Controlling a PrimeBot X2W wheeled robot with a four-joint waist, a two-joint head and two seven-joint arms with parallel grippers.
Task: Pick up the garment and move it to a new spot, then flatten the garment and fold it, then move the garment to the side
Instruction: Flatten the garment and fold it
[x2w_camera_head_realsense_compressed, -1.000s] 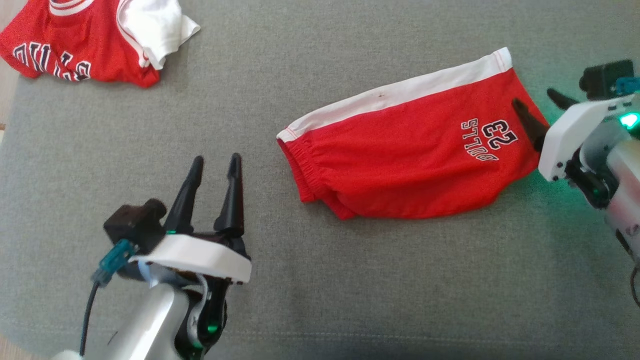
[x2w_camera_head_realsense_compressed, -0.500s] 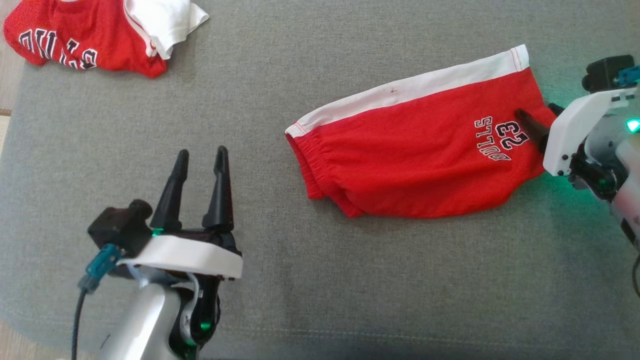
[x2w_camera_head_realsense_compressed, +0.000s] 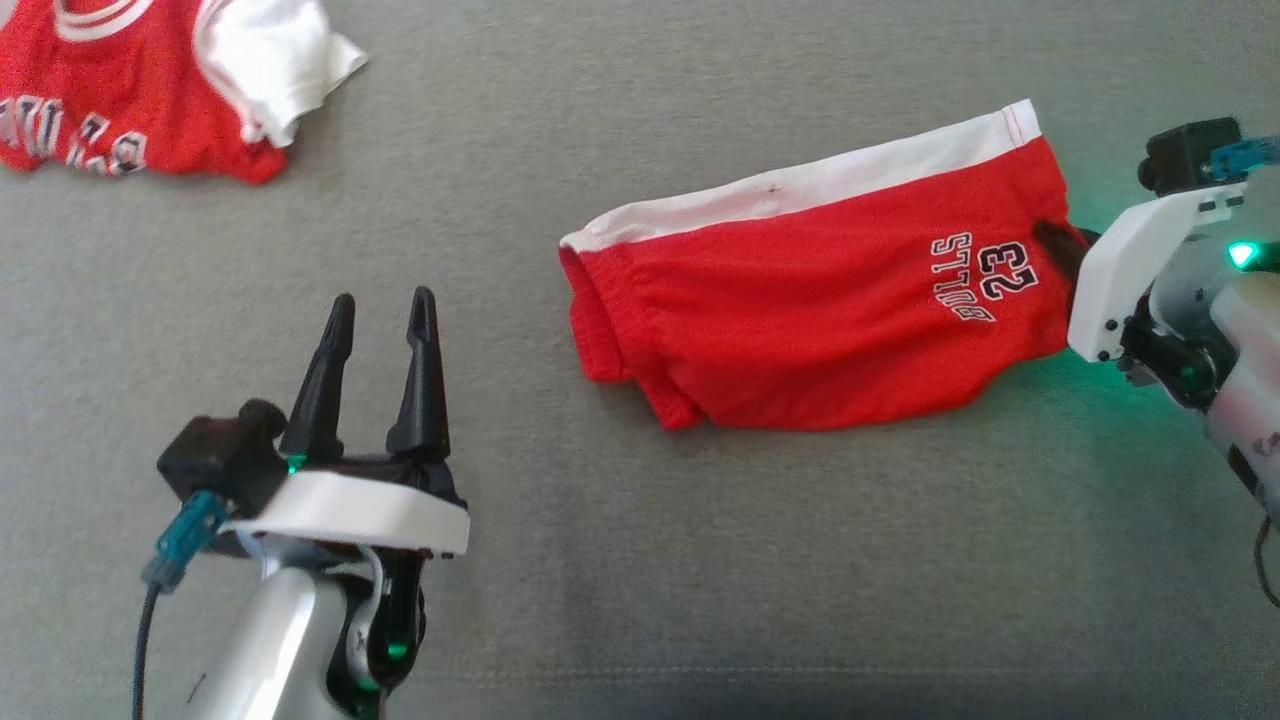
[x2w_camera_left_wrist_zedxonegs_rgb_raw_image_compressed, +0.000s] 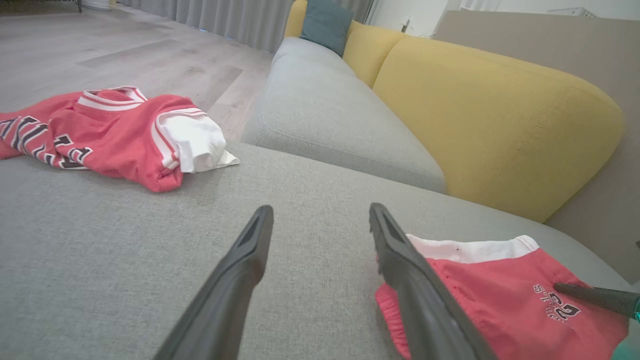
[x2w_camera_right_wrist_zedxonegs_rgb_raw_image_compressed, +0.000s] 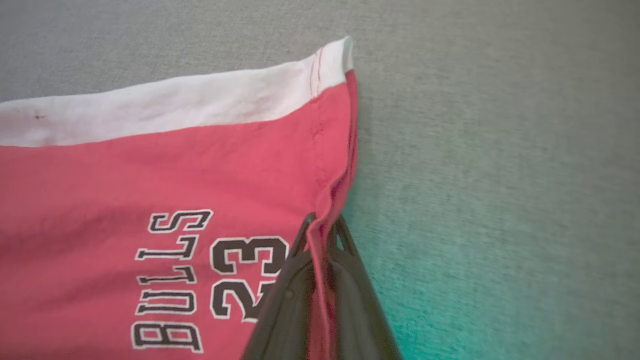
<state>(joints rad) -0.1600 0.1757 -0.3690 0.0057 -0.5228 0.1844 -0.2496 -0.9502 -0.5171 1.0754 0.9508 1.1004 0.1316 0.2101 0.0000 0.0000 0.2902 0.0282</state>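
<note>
Head view, red shorts (x2w_camera_head_realsense_compressed: 800, 320), white-edged, lying flat

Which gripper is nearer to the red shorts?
Right. The right gripper is shut on the red shorts at their hem; the left gripper is open above the grey cushion, apart from their waistband end.

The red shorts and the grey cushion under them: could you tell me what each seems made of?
Red shorts: probably thin synthetic knit, matte; it creases softly and gathers at one end. Grey cushion: woven upholstery fabric, matte; fine weave shows.
</note>
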